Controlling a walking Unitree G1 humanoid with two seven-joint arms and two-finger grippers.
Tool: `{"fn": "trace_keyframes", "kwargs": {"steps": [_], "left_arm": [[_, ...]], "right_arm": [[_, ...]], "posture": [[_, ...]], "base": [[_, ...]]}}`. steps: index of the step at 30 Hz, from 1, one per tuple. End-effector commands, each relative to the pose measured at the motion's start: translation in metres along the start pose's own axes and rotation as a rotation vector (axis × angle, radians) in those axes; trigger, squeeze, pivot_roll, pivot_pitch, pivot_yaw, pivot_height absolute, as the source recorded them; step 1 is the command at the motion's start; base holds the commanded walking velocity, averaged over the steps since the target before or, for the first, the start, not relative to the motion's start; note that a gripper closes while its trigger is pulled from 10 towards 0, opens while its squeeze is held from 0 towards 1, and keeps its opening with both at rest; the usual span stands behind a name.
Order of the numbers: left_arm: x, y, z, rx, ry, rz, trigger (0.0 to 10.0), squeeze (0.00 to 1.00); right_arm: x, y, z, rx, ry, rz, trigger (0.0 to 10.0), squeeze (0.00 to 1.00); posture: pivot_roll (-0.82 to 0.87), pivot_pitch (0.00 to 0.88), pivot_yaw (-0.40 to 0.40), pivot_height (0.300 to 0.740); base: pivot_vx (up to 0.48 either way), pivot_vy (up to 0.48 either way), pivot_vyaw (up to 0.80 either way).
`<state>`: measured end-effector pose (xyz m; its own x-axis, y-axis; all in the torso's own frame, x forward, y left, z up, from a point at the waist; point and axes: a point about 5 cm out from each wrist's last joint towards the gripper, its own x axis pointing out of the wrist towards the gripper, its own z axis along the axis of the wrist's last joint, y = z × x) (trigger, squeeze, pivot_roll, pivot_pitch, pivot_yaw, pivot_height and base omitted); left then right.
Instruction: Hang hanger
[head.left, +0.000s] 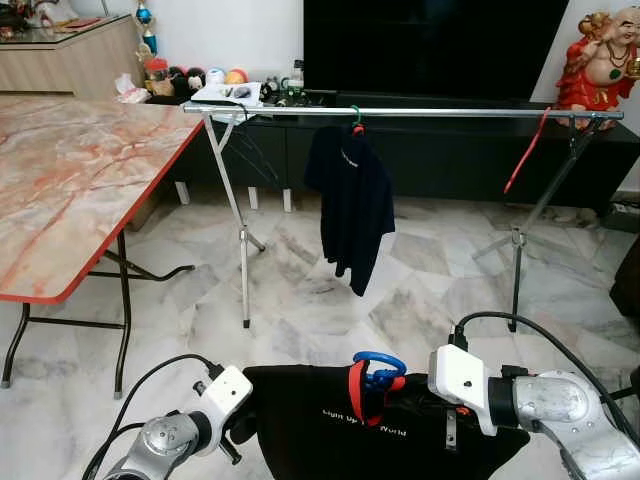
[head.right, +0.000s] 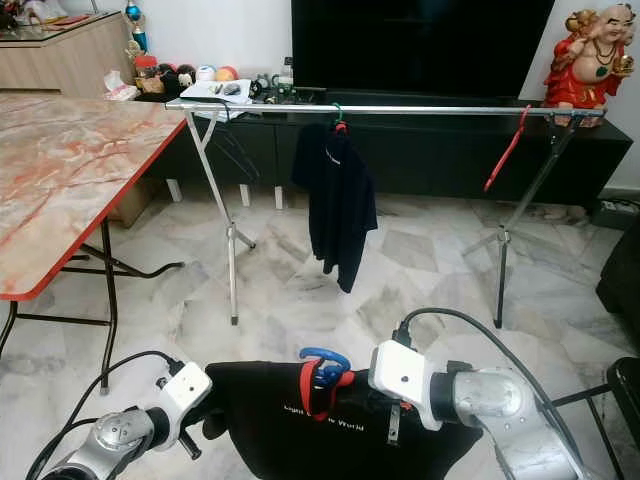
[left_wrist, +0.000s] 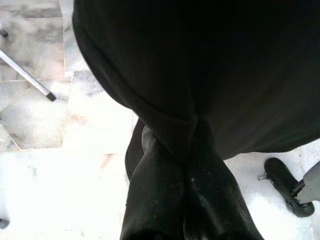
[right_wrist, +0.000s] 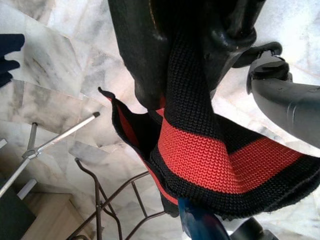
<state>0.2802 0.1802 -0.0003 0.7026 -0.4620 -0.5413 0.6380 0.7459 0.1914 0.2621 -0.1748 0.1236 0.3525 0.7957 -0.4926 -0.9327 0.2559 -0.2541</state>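
Fingers: left gripper (left_wrist: 187, 165) closed on shirt (head.left: 330, 420), right gripper (right_wrist: 200, 60) pinching collar | shirt soft, floppy | better hold: blue hanger (head.left: 379, 366) hook, stiff

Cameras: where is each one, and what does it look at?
Left eye: on the head, looking down at the rack; both arms show.
Right eye: beside it, same scene.
Left wrist: along the left hand, pinching the shirt.
Right wrist: along the right hand, gripping the collar.
Shared: shirt, floor.
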Motion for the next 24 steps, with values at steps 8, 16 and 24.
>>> {"fn": "trace_keyframes", "kwargs": {"steps": [8, 16, 24], "left_arm": [[-0.004, 0.004, -0.006, -0.009, 0.021, 0.037, 0.0, 0.00], [-0.006, 0.008, -0.007, -0.009, 0.022, 0.070, 0.0, 0.00], [-0.006, 0.006, -0.009, -0.013, 0.025, 0.068, 0.0, 0.00]], "right_arm": [[-0.007, -0.023, -0.011, -0.057, 0.115, -0.195, 10.0, 0.00], [-0.019, -0.055, -0.032, 0.006, 0.276, -0.532, 10.0, 0.00], [-0.030, -0.086, -0.025, 0.293, 0.087, -0.956, 10.0, 0.00]], "posture": [[0.07, 0.037, 0.003, 0.740], [0.08, 0.036, 0.003, 0.740], [0.08, 0.039, 0.001, 0.740]], "base": [[0.000, 0.000, 0.00], [0.000, 0.000, 0.00], [0.000, 0.000, 0.00]]}}
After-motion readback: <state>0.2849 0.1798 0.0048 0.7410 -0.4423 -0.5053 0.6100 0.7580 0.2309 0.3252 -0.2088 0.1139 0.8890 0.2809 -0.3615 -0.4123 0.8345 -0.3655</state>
